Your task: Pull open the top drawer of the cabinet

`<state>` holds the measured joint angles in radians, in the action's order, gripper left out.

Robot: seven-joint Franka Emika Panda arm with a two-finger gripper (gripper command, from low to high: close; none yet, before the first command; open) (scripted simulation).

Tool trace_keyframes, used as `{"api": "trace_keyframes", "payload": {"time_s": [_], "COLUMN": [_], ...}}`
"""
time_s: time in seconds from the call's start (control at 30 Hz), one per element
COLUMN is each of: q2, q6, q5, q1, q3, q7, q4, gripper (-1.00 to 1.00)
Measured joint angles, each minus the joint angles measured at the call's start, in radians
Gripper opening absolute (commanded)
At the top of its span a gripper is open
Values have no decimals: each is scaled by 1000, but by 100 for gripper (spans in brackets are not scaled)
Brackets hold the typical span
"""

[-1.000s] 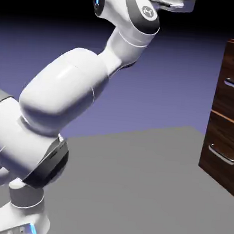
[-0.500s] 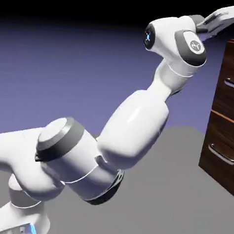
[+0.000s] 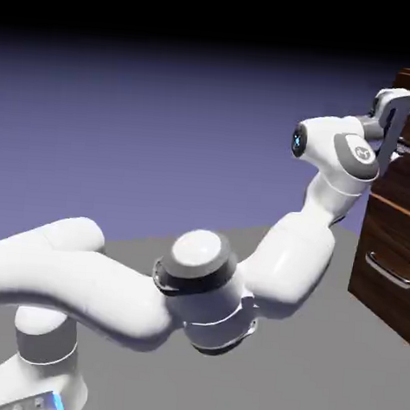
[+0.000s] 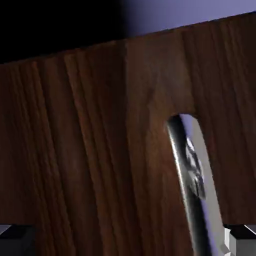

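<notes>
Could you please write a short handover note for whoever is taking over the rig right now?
Gripper: the two-finger gripper is open and holds nothing; it is up at the top drawer, with the silver bar handle between its fingertips but well off the middle, close to the one at the hand view's right.
Job's things: the dark brown wood-grain cabinet stands at the exterior view's right; its top drawer sits above the matching lower drawer.
Done: the arm is at the handle.
Left: centre on the bar, grip it, pull the top drawer open; it looks closed.
</notes>
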<state>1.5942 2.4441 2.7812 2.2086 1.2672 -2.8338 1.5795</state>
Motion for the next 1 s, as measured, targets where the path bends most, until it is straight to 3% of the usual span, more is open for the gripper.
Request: {"api": "trace_keyframes", "payload": {"time_s": [0.07,0.3,0.33,0.4,1.0], "q2": [1,-17,-19,-19,107], "q6": [-1,102,116,116,-166], "q5": [3,-13,-15,-15,18], "q1": [2,150,170,170,-187], "q3": [1,3,3,3,-48], "q7": [-4,-56,-63,-63,-22], "q4": [-1,-255,-289,-289,363], "gripper": [0,0,-100,-100,-100]}}
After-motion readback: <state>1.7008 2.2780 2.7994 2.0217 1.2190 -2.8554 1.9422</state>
